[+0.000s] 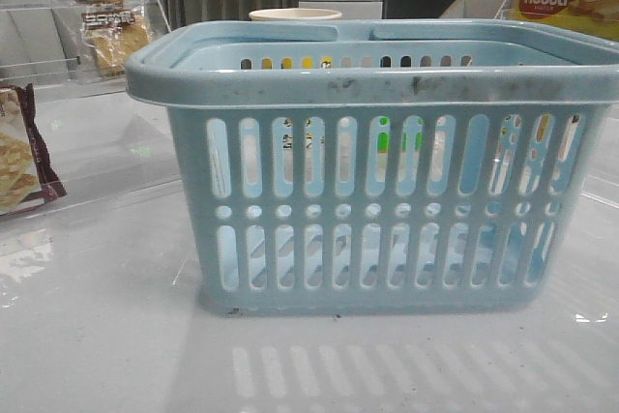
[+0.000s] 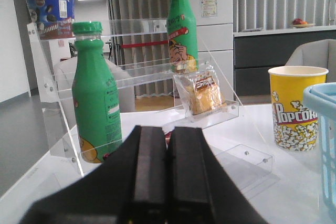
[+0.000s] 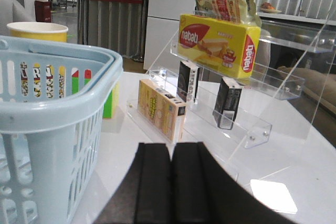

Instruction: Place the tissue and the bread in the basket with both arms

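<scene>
The light blue basket [image 1: 377, 191] stands in the middle of the table; its rim also shows in the right wrist view [image 3: 58, 103] and in the left wrist view [image 2: 323, 124]. The bread [image 2: 202, 92], a clear bag of golden pieces, sits on a clear acrylic shelf ahead of my left gripper [image 2: 168, 132], which is shut and empty. The bread also shows in the front view [image 1: 114, 41]. The tissue [image 3: 228, 102], a patterned soft pack, lies on top of the yellow nabati box beyond my right gripper [image 3: 171, 148], which is shut and empty. Two small black packets stand near it. Neither gripper shows in the front view.
Two green bottles [image 2: 96, 98] [image 2: 181, 24] and a blue cup [image 2: 50, 3] stand on the left shelf. A popcorn cup [image 2: 296, 106] is behind the basket. A yellow nabati box [image 3: 218, 43], a tan box [image 3: 160, 109] and a maroon-edged flatbread packet [image 1: 19, 157] are nearby.
</scene>
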Controlling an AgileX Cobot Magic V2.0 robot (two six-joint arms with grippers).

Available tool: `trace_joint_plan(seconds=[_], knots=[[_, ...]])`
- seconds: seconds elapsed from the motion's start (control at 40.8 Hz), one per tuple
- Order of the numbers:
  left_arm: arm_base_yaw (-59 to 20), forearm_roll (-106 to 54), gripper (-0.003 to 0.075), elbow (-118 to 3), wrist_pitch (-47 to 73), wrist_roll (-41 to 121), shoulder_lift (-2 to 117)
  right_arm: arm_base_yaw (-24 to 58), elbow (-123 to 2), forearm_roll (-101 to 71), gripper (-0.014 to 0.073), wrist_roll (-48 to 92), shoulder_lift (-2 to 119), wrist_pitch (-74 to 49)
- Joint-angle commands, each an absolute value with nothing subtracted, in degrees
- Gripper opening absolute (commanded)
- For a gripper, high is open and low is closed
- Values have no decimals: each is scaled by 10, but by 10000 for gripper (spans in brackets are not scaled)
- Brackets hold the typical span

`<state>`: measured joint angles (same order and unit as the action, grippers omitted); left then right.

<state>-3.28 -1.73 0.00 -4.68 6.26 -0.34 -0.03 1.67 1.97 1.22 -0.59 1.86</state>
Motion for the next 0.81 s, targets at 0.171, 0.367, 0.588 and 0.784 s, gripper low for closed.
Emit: trace_joint_plan(seconds=[0.171, 0.367, 0.588, 0.784], knots=[[-36, -18, 95, -157, -13, 61, -4, -3, -125, 25, 55, 15, -15, 20], [-36, -18, 95, -299, 78, 61, 59, -3, -270, 25, 55, 15, 31, -104], [-36, -28, 95, -422, 214, 61, 165, -3, -401, 25, 55, 15, 135, -235], [-36, -29, 95, -440, 299, 61, 235, -3, -421, 25, 55, 15, 214, -306]])
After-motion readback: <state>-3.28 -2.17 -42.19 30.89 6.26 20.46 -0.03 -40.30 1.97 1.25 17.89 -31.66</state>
